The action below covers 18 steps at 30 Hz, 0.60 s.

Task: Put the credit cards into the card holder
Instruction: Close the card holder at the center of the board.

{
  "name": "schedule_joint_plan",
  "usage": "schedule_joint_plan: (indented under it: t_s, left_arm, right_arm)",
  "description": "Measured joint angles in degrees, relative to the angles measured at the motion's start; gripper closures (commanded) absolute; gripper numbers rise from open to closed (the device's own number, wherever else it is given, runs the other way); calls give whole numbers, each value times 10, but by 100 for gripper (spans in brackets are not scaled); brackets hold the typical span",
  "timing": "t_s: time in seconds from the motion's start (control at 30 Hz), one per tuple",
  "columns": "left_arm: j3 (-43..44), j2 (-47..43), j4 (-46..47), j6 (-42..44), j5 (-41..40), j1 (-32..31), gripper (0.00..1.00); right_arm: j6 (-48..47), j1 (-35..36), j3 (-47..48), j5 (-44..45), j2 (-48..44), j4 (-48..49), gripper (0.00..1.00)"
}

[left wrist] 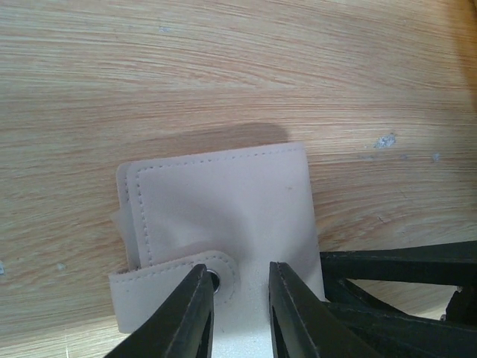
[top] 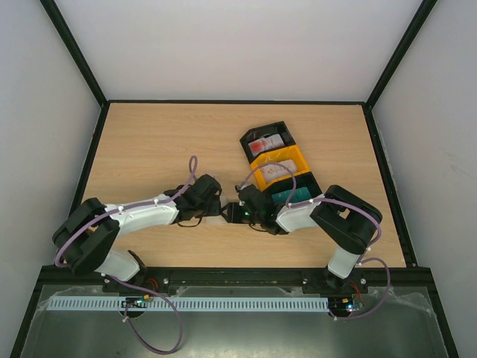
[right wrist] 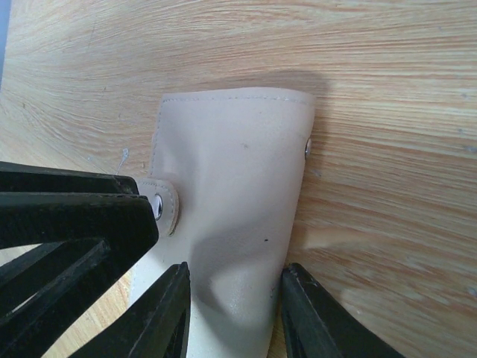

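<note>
**Top external view.** The 2 arms reach inward and meet at the middle of the tabletop [top: 149,142]. The left gripper [top: 220,211] and right gripper [top: 241,212] stand tip to tip. The card holder lies under them and is almost wholly hidden here. Beyond the card holder and to its right sit 3 bins in a slanted row. The far black bin [top: 262,133] holds white-and-red credit cards [top: 267,143]. The orange bin [top: 298,160] in the middle holds pale ones. The nearest, dark bin [top: 307,186] holds teal ones and is just beside the right gripper.

**Left wrist view.** The card holder [left wrist: 223,216] lies flat and folded shut on the wood, its strap [left wrist: 160,280] wrapped round the near left corner with the snap showing. The left fingers [left wrist: 190,317] hang over the card holder's near edge. These jaws stand a little apart, with the holder's face showing in the gap and nothing clamped between them. The right gripper's black fingers touch the card holder's near right corner.

**Right wrist view.** The right fingers [right wrist: 160,317] are at the card holder's near end, 1 over its face and 1 at its right edge. These jaws are part open, with the card holder's face showing between them. The left gripper's fingers are at the card holder's left edge, against the strap's snap [right wrist: 158,206].
</note>
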Motion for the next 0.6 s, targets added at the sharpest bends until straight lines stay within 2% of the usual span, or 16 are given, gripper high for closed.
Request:
schedule_joint_plan:
  t_s: [0.13, 0.33, 0.6]
  left_arm:
    - [2, 3, -3, 3, -9, 0, 71]
    - [3, 23, -4, 9, -17, 0, 71]
    - [10, 34, -3, 16, -14, 1, 81]
  right_arm:
    - [0, 0, 0, 0, 1, 2, 65]
    - [0, 0, 0, -1, 3, 7, 65]
    - [0, 0, 0, -1, 3, 7, 65]
